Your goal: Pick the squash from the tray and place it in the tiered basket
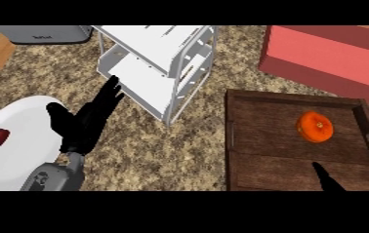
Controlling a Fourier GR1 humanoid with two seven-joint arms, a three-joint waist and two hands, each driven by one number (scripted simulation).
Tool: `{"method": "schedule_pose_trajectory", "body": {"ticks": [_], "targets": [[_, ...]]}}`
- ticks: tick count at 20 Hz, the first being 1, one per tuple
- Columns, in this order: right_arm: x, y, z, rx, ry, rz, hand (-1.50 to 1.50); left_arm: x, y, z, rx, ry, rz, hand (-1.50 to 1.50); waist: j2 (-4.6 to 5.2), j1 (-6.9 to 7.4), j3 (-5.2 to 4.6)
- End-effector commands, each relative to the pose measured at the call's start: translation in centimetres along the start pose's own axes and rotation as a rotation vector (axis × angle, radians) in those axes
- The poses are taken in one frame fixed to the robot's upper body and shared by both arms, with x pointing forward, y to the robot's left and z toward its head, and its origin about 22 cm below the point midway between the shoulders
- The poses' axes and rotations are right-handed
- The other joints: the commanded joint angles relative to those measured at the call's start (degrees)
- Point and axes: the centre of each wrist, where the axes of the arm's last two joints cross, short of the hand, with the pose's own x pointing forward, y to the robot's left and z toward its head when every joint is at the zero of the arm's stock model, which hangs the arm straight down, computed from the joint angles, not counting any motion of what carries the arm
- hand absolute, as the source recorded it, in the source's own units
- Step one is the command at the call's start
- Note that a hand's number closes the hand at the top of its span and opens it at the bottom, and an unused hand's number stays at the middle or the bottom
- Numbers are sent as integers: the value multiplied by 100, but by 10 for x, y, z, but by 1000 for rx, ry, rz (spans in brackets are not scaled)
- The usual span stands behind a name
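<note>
One squash (316, 126) on one tray (288, 173) — one tiered basket (162, 61).

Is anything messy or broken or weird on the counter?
Nothing stands out. The orange squash sits whole on the wooden tray, nothing is spilled, and the white tiered basket stands upright. The left hand rests open; only a fingertip of the right hand shows.
</note>
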Motion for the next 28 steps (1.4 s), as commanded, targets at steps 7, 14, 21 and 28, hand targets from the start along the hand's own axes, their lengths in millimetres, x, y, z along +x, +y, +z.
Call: {"method": "schedule_pose_trajectory", "body": {"ticks": [7,14,21,28], "targets": [[-5,-62,48,-1,240,433,-150,10,-3,-4,-36,-11,-26,0,161,280,-60],[33,-40,39,57,374,454,-150,8,-23,-9,-76,-18,-27,0,176,490,-42],[63,-11,20,62,502,609,-150,4,-26,-14,-80,-13,-28,0,136,477,-29],[126,59,-11,109,579,704,-150,-1,-2,-14,-56,-14,-31,0,39,378,3]]}}
